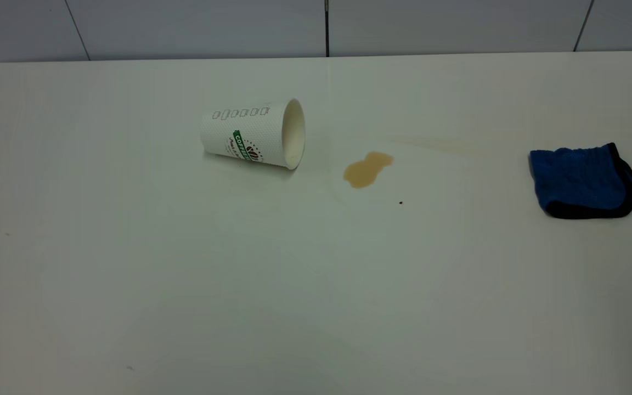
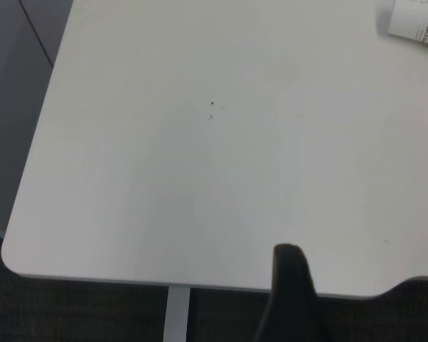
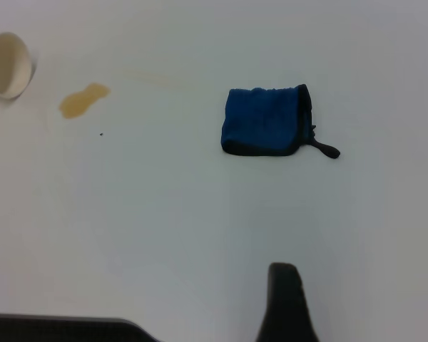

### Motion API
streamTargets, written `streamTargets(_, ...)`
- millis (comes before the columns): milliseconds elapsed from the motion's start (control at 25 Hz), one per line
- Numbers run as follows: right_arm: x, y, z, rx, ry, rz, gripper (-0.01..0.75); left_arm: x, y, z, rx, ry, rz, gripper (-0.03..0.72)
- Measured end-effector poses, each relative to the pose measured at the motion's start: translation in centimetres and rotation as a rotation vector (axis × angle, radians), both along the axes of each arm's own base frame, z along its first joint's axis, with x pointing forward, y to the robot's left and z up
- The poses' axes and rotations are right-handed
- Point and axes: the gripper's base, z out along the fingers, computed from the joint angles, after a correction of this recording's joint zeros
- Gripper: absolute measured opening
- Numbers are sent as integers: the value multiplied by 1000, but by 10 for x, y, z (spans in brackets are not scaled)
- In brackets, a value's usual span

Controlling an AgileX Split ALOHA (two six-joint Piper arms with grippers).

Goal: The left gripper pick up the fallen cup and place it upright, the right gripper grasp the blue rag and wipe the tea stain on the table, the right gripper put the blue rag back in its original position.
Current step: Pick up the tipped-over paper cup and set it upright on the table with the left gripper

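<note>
Nothing's been touched yet as far as you can tell from the layout: your white textured paper cup with the green logo (image 1: 253,134) is lying on its side left of centre, toward the far part of the plain white table (image 1: 184,285), mouth pointing right at the small light-brown tea stain (image 1: 367,169) just beside it. The royal-blue terry rag with black edging (image 1: 582,181) sits well apart at the right edge, loop tag trailing off right. Neither arm shows in the exterior view. In each wrist view only one dark finger shows, the left gripper (image 2: 292,292) over the table's left corner far from the cup, the right gripper (image 3: 285,299) hanging back with the rag ahead of it, so honestly I can't tell if either claw is spread or closed. So you're on step one, I'd say: bring the left arm across to the cup, grab the sidewall, then tip it upright.
</note>
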Motion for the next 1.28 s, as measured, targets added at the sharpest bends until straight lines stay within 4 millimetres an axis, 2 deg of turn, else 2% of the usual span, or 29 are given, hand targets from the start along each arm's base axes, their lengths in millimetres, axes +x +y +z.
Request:
streamTargets(640, 0, 0, 0, 0, 0, 0, 580, 0, -2, 0, -9, 0, -19, 564)
streamTargets(880, 0, 0, 0, 0, 0, 0, 580, -2, -3, 22, 13, -51, -77, 564)
streamTargets(1000, 0, 0, 0, 0, 0, 0, 580, 8, -2, 33, 22, -4, -72, 564)
streamTargets(1120, 0, 0, 0, 0, 0, 0, 580, 28, -2, 48, 21, 10, -73, 564)
streamTargets(1280, 0, 0, 0, 0, 0, 0, 580, 69, -2, 61, 16, 28, -77, 564)
